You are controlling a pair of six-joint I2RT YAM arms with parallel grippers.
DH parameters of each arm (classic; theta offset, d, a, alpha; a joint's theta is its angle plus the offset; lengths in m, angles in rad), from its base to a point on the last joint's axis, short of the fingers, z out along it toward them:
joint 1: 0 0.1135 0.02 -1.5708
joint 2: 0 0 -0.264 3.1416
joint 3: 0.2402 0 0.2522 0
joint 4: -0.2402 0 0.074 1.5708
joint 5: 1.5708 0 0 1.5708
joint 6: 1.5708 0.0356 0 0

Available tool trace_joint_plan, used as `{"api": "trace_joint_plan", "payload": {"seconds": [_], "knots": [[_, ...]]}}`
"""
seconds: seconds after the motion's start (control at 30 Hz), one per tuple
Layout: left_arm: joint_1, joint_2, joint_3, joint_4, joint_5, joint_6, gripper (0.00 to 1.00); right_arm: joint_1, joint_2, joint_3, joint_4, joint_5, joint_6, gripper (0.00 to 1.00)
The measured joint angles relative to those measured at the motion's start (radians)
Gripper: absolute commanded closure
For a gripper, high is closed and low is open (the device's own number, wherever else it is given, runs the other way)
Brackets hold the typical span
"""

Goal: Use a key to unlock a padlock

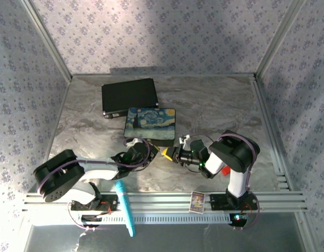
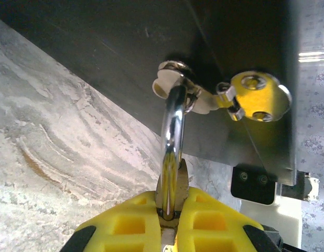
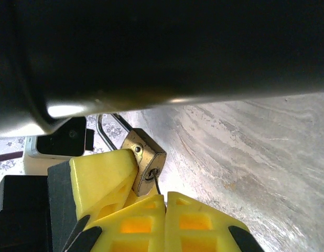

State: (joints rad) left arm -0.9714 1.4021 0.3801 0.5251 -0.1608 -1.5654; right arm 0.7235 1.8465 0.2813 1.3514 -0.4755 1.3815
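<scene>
The small brass padlock (image 3: pixel 146 157) hangs just above the marble table, its thin silver shackle (image 2: pixel 172 131) pointing towards my left wrist camera. My left gripper (image 2: pixel 172 202) is shut on the padlock body, one yellow finger (image 3: pixel 99 178) pressed against its side. My right gripper (image 3: pixel 164 202) is shut on the key (image 3: pixel 158 185). Only the key's thin dark shaft shows, running from between the fingertips into the keyhole on the padlock's bottom face. From above, the left gripper (image 1: pixel 154 152) and right gripper (image 1: pixel 171 154) meet tip to tip in front of the painted box.
A box painted with a starry night (image 1: pixel 150 126) lies right behind the grippers. A flat black case (image 1: pixel 129 96) sits further back. A teal pen (image 1: pixel 125 207) and a small card (image 1: pixel 197 201) rest on the near rail. Metal frame posts bound the table's sides.
</scene>
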Motion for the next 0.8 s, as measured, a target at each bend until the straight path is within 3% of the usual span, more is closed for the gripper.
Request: {"api": "trace_joint_plan", "payload": {"seconds": [0.43, 0.8], "knots": [[-0.002, -0.002, -0.023, 0.068, 0.027, -0.024, 1.0, -0.071, 0.024, 0.012, 0.013, -0.09, -0.002, 1.0], [-0.007, 0.004, -0.039, 0.1, 0.014, -0.046, 1.0, -0.046, 0.031, 0.018, 0.015, -0.059, 0.003, 1.0]]}}
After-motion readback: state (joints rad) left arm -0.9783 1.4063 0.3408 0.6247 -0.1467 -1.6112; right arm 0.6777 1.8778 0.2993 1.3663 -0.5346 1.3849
